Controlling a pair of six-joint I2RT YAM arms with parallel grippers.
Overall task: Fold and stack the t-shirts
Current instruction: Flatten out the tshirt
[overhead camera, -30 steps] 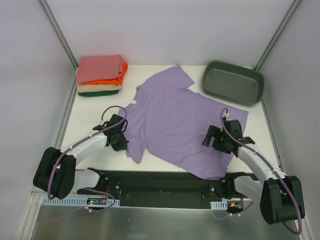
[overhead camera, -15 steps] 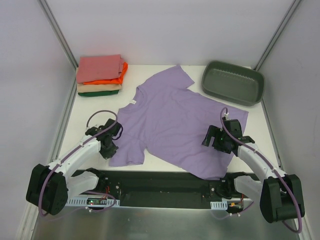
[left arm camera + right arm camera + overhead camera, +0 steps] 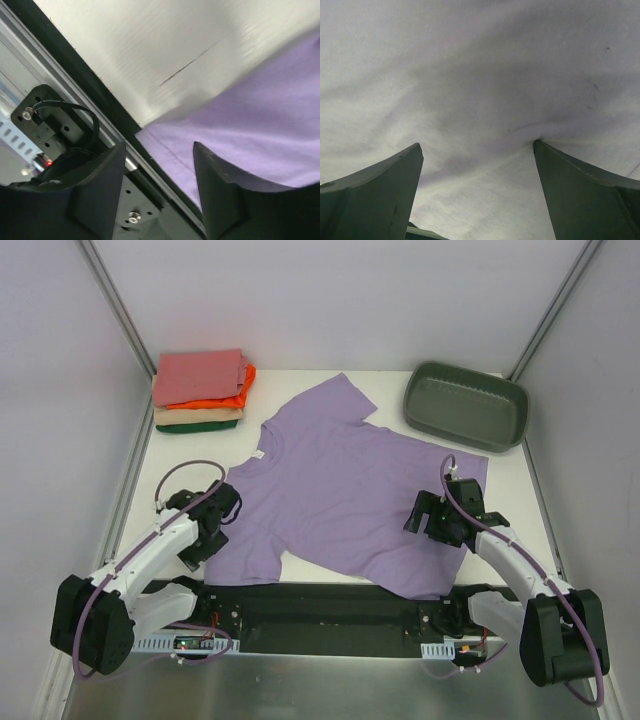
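Black left end effector (image 3: 205,528): its fingers (image 3: 95,190) stood apart and gripped nothing. It hovered low over the outer edge of the shirt sleeve nearest the left arm. In the left wrist view the sleeve's hem showed in the gap between the fingers.
Right end effector (image 3: 432,520): the jaws were spread wide and held nothing, with the tips down on the purple cloth. One fingertip (image 3: 542,150) pressed a small pucker into the fabric.
Lavender t-shirt (image 3: 350,490): it lay spread open and skewed across the middle of the surface. The collar pointed toward the far left, one sleeve reached toward the far edge, and the bottom hem lay near right beside the right arm.
Folded t-shirts: these sat stacked in the far-left corner, apart from the lavender one. The order from the top was salmon-pink (image 3: 198,375), orange (image 3: 228,400), tan (image 3: 198,415) and dark green (image 3: 195,427).
Tub (image 3: 465,405): grey-green plastic, it sat in the far-right corner near the lavender shirt's far-right edge.
Surface (image 3: 180,470): white, with a black rail (image 3: 320,605) along its near edge.
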